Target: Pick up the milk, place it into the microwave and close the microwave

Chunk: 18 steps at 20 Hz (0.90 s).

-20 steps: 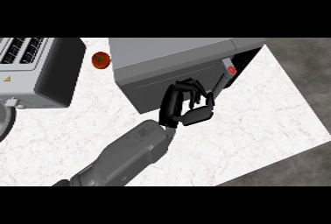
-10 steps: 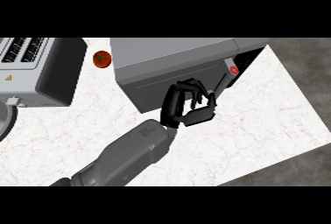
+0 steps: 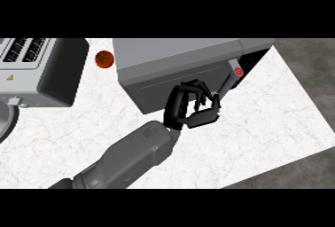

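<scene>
One microwave (image 3: 177, 57) sits upper centre; one left hand (image 3: 193, 108), fingers curled with nothing seen in them, is at its front; milk hidden; upper left, one tomato (image 3: 104, 58), one toaster (image 3: 39, 71).

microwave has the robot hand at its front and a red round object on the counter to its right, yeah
No: the head view shows the red round object on the counter to the microwave's left. The robot hand is at its front.
</scene>
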Each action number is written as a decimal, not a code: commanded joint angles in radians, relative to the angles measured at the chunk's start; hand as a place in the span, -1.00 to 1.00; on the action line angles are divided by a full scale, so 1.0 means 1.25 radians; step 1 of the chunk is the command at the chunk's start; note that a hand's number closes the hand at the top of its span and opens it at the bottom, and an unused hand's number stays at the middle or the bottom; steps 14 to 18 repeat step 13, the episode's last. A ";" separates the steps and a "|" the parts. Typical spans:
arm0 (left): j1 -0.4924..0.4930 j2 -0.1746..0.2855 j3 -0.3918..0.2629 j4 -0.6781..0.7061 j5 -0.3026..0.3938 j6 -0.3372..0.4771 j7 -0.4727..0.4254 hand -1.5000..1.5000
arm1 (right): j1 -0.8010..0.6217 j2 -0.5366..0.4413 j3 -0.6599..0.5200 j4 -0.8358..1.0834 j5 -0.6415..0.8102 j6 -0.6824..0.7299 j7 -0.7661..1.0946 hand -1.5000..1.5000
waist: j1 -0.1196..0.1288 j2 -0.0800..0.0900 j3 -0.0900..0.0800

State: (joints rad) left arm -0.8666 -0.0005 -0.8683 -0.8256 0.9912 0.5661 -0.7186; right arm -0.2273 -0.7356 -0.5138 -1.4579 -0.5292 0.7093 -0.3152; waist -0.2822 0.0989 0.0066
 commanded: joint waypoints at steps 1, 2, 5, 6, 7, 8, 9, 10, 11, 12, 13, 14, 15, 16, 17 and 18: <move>-0.084 0.000 0.046 0.073 0.018 -0.010 0.019 1.00 | -0.014 -0.010 -0.006 0.028 -0.014 0.014 -0.003 -1.00 | -0.005 0.006 -0.002; -0.080 0.000 0.039 0.069 0.022 -0.011 0.017 1.00 | -0.016 -0.013 -0.006 0.038 -0.016 0.020 -0.003 -1.00 | -0.007 0.009 -0.002; -0.088 0.000 0.037 0.075 0.030 -0.002 0.014 1.00 | -0.031 -0.022 -0.007 0.053 -0.024 0.021 0.001 -1.00 | -0.002 0.009 -0.002; -0.088 0.000 0.037 0.072 0.038 -0.009 0.016 1.00 | -0.036 -0.030 -0.006 0.060 -0.029 0.031 0.002 -1.00 | 0.001 0.008 -0.003; -0.088 0.000 0.033 0.073 0.038 -0.009 0.010 1.00 | -0.033 -0.021 -0.004 0.065 -0.024 0.026 -0.002 -1.00 | -0.001 0.011 -0.001; -0.092 0.000 0.023 0.069 0.040 -0.010 0.014 1.00 | -0.050 -0.034 -0.007 0.068 -0.028 0.027 0.001 -1.00 | 0.001 0.011 -0.002; -0.086 0.000 0.025 0.076 0.041 -0.005 0.005 1.00 | -0.041 -0.032 -0.010 0.081 -0.032 0.034 0.000 -1.00 | -0.004 0.010 -0.001; -0.088 0.000 0.027 0.075 0.046 -0.008 0.002 1.00 | -0.047 -0.037 -0.012 0.086 -0.034 0.033 0.002 -1.00 | 0.000 0.009 -0.002; -0.087 0.000 0.022 0.078 0.047 -0.013 0.002 1.00 | -0.053 -0.039 -0.014 0.090 -0.033 0.032 0.000 -1.00 | 0.001 0.014 -0.001; -0.095 0.000 0.025 0.079 0.050 -0.011 0.004 1.00 | -0.054 -0.048 -0.012 0.094 -0.034 0.037 0.006 -1.00 | 0.001 0.011 -0.002; -0.096 0.000 0.020 0.077 0.052 -0.008 0.001 1.00 | -0.053 -0.047 -0.013 0.100 -0.038 0.044 0.003 -1.00 | -0.005 0.010 -0.001; -0.096 0.000 0.020 0.077 0.052 -0.008 0.001 1.00 | -0.053 -0.047 -0.013 0.100 -0.038 0.044 0.003 -1.00 | -0.005 0.010 -0.001; -0.096 0.000 0.020 0.077 0.052 -0.008 0.001 1.00 | -0.053 -0.047 -0.013 0.100 -0.038 0.044 0.003 -1.00 | -0.005 0.010 -0.001; -0.096 0.000 0.020 0.077 0.052 -0.008 0.001 1.00 | -0.053 -0.047 -0.013 0.100 -0.038 0.044 0.003 -1.00 | -0.005 0.010 -0.001; -0.096 0.000 0.020 0.077 0.052 -0.008 0.001 1.00 | -0.053 -0.047 -0.013 0.100 -0.038 0.044 0.003 -1.00 | -0.005 0.010 -0.001; -0.096 0.000 0.020 0.077 0.052 -0.008 0.001 1.00 | -0.053 -0.047 -0.013 0.100 -0.038 0.044 0.003 -1.00 | -0.005 0.010 -0.001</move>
